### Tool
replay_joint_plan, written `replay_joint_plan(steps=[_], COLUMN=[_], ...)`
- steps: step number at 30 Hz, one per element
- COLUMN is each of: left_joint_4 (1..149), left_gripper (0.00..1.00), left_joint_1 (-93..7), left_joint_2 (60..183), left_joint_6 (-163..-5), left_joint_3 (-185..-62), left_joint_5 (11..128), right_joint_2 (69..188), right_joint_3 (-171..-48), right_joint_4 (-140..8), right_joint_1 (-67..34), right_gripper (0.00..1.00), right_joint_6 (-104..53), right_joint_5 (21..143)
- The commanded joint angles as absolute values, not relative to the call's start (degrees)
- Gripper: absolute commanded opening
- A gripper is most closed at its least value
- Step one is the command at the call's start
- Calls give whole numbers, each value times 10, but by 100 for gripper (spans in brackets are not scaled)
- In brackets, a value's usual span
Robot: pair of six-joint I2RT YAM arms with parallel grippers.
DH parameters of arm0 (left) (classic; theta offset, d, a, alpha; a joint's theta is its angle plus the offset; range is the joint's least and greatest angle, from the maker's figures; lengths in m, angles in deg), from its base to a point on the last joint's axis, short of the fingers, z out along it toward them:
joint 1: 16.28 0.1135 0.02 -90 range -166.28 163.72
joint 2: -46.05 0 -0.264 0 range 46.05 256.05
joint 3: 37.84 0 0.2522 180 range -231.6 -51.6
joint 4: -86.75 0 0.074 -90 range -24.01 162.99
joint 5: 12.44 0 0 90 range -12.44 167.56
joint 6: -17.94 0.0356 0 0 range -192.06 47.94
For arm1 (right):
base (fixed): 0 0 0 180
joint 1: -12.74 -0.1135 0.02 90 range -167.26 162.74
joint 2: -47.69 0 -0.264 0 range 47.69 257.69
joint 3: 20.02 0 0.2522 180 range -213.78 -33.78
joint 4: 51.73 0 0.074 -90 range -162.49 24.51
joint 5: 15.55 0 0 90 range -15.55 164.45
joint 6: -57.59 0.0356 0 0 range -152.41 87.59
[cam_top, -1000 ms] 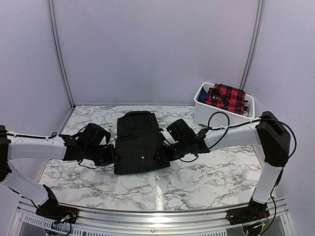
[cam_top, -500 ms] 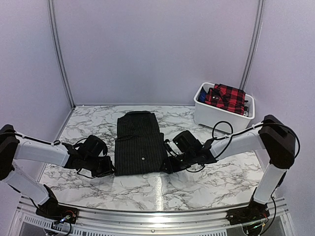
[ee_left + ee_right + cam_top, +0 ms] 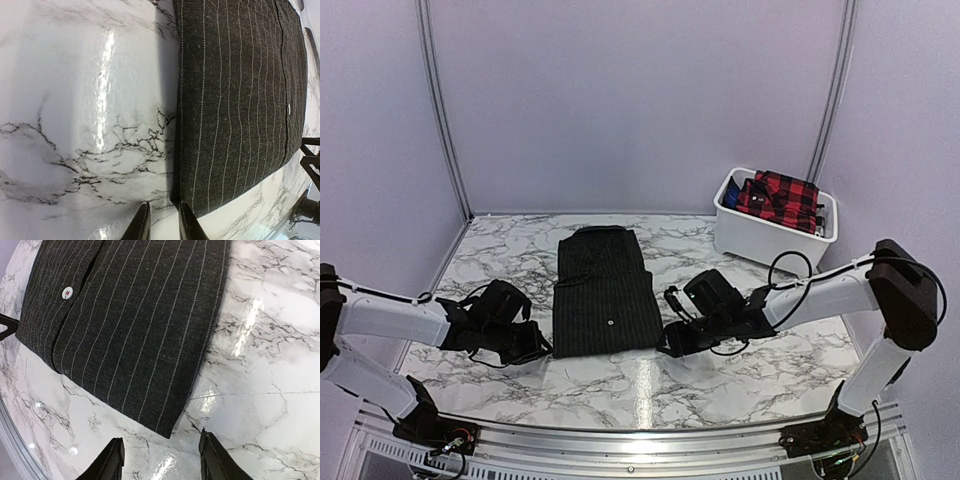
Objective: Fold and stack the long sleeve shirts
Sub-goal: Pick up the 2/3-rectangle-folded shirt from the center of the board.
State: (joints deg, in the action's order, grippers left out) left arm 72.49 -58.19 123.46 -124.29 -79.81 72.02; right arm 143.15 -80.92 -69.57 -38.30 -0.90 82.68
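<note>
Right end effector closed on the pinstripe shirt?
No, the right end effector stands open, both fingers apart from the corner of the pinstripe shirt.

Each wrist camera catches only the finger ends: those of the left end effector (image 3: 163, 206) and the right end effector (image 3: 161, 437) run off the bottom edge. The pinstriped shirt (image 3: 240, 100) is cut by the top edge in both close views. From overhead the fingers show against the white marble, just beside the dark cloth. Over in the white bin (image 3: 760, 245), the plaid shirt (image 3: 782, 195) sits half behind the wall, and something blue (image 3: 731, 197) beside it is too small to name.
</note>
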Motion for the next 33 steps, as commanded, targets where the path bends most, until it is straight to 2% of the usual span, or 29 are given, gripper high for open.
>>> replay_joint_plan(steps=[1, 11, 33], left_joint_4=[697, 723, 717], left_gripper=[23, 30, 30], left_joint_1=[-583, -601, -650], left_joint_2=[1193, 1184, 1242], left_joint_6=[-1248, -1230, -1184], left_joint_3=[-775, -774, -799], left_joint_5=[720, 701, 772], right_joint_2=[1409, 1428, 1484], right_joint_3=[-790, -785, -801], right_joint_4=[-688, -663, -660], right_joint_1=[-383, -385, -413], right_gripper=[47, 44, 37], right_joint_6=[3, -23, -117], right_joint_5=[821, 833, 747])
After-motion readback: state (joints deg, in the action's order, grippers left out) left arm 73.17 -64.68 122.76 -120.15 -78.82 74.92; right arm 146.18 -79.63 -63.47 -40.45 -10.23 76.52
